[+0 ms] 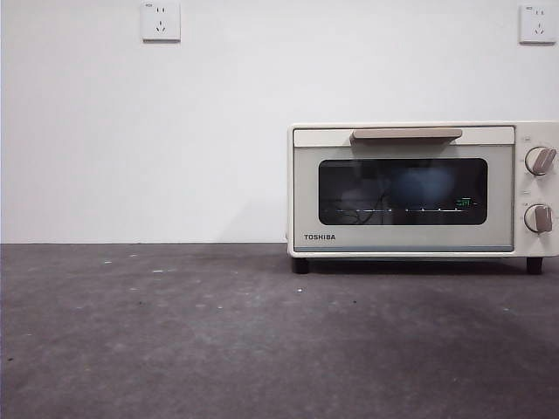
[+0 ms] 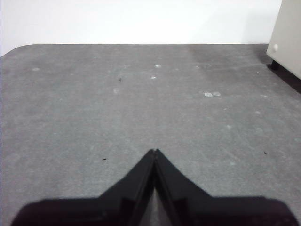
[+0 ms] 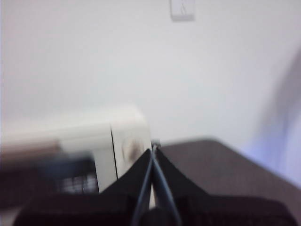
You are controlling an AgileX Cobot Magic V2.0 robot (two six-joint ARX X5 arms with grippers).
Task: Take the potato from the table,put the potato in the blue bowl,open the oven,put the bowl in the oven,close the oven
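Front view: oven (image 1: pixel 410 188) shut; blue bowl (image 1: pixel 424 185) inside.

The dark grey, speckled tabletop (image 1: pixel 175 332) carries the cream oven (image 1: pixel 419 188), which stands on its black feet at the back right.

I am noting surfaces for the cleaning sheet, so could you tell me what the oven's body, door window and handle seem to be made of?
The oven has a cream body with a smooth, even sheen, probably painted metal, though plastic cannot be excluded. Its door window is dark and reflective, so likely glass. The handle is matte tan, possibly wood or wood-look plastic.
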